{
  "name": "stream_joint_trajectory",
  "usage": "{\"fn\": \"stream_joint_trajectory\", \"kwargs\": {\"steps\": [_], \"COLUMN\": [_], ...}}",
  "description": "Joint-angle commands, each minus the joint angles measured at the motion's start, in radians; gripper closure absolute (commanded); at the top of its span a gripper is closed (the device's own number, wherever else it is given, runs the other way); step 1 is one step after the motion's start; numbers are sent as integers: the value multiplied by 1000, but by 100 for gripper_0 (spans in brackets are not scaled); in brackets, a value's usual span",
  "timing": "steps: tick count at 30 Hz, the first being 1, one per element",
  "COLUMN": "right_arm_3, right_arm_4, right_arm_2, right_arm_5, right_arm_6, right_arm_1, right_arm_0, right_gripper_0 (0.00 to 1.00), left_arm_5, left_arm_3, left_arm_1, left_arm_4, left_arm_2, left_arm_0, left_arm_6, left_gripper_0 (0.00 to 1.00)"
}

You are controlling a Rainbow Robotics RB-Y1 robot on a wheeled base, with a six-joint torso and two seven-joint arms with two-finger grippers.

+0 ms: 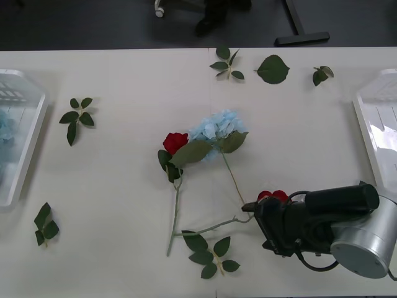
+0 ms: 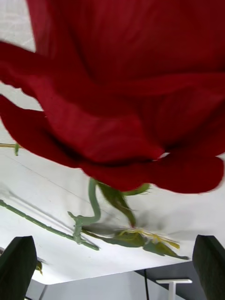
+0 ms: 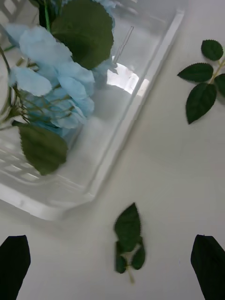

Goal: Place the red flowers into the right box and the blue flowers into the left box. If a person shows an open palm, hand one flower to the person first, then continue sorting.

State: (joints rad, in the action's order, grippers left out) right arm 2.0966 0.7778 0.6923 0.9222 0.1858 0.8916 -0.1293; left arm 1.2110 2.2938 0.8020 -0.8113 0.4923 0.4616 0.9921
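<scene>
While the right gripper (image 1: 255, 214) sits low at the near right of the white table (image 1: 124, 186), its black fingers (image 2: 18, 267) stand apart at the two corners of its wrist picture, open, with a deep red artificial rose bloom (image 2: 126, 93) looming just ahead of them and not yet clamped. From the front, that same bloom (image 1: 273, 195) shows just behind the gripper body, its thin green stem (image 1: 211, 227) trailing away toward the table's middle.

Farther out from this gripper lie a second red rose (image 1: 175, 142) and a pale sky-blue hydrangea head (image 1: 214, 127), heads touching and stems spreading apart. The shallow white plastic tray with a raised rim, the right box (image 1: 372, 124), sits well beyond and to the gripper's outer side.

The left gripper (image 3: 112, 267) hovers open just beside the ribbed white tray, the left box (image 3: 136, 108), which already holds blue hydrangea blooms (image 3: 51, 79); a loose green leaf sprig (image 3: 129, 236) lies between its fingers and the tray's rim.

The risk, as I judge it, is closing on the soft petals rather than the stem: they would crush or slip, and the rose could drop short of the tray. Its stem also lies close to the hydrangea's, so a lift might drag that flower along.
</scene>
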Motion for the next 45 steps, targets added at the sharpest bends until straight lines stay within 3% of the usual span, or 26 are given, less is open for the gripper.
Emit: {"fn": "stream_joint_trajectory", "kwargs": {"steps": [1, 9, 13, 16, 20, 24, 25, 27, 28, 38, 45], "right_arm_3": [-10, -72, -87, -95, -112, -113, -115, -115, -115, -113, -90], "right_arm_4": [-29, -115, -123, -135, -147, -160, -164, -167, -173, -175, -118], "right_arm_2": [23, 53, 59, 72, 73, 75, 75, 75, 75, 70, -27], "right_arm_5": [1, 27, 29, 27, 27, 30, 33, 35, 40, 40, 75], "right_arm_6": [53, 61, 61, 61, 55, 57, 58, 61, 61, 63, 50], "right_arm_1": [-49, -115, -131, -135, -148, -152, -155, -157, -158, -160, -158], "right_arm_0": [-35, -66, -72, -78, -81, -82, -82, -82, -82, -84, -128], "right_gripper_0": [3, 3, 3, 10, 34, 78, 84, 87, 100, 100, 100], "left_arm_5": [8, 12, 84, 153, 183, 160, 148, 143, 124, 58, -34], "left_arm_3": [23, 19, 21, 18, 7, -19, -27, -33, -56, -232, -390], "left_arm_1": [39, 8, -26, -58, -98, -124, -132, -136, -147, -233, -313], "left_arm_4": [89, 274, 377, 452, 489, 514, 526, 532, 540, 557, 495], "left_arm_2": [-163, -451, -590, -686, -782, -868, -891, -903, -948, -1134, -1196], "left_arm_0": [-110, -253, -347, -426, -503, -552, -563, -569, -594, -758, -845], "left_arm_6": [-9, -150, -207, -248, -268, -263, -260, -260, -256, -227, -101], "left_gripper_0": [0, 0, 0, 0, 0, 0, 0, 0, 0, 0, 0]}}
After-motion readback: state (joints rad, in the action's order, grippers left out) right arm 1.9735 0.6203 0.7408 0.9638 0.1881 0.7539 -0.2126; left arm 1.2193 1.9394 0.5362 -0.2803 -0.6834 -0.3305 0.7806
